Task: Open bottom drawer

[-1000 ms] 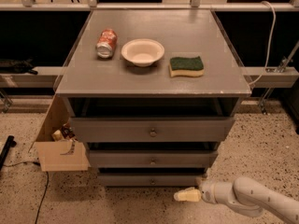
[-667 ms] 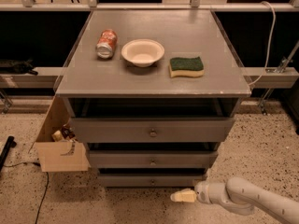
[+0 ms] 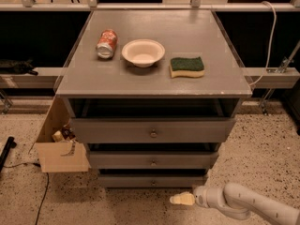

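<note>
The bottom drawer is the lowest, narrowest grey front of the cabinet, with a small round knob at its centre. It stands a little forward of the cabinet body. My gripper is low over the floor, just in front of and to the right of that drawer, pointing left. Its cream-coloured tips lie a short way below and right of the knob, not touching it. The white arm comes in from the lower right.
Above are the mid-sized drawer and the tallest drawer. On the cabinet top lie a red can, a white bowl and a green sponge. A cardboard box stands at the cabinet's left on the speckled floor.
My gripper has moved down towards the floor, closer to the bottom drawer's centre. The drawers have not moved.
</note>
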Robot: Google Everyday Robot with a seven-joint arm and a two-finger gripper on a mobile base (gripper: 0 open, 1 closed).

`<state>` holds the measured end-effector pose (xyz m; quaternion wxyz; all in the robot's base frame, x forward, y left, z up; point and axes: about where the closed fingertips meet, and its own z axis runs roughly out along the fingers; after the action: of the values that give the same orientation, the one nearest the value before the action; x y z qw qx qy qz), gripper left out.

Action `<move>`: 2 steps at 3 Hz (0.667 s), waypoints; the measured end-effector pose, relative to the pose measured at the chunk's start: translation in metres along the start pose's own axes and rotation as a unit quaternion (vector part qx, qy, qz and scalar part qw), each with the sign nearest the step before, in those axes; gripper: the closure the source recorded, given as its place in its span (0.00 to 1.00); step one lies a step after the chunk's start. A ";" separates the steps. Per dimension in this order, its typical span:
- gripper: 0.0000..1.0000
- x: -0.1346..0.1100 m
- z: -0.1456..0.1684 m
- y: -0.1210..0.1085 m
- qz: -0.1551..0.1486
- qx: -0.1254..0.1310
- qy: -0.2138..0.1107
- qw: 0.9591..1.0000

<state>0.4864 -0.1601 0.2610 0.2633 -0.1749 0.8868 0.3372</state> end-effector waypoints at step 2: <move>0.00 -0.006 0.009 0.006 -0.009 0.008 -0.078 0.997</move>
<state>0.4908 -0.1489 0.2621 0.3360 -0.1535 0.8645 0.3407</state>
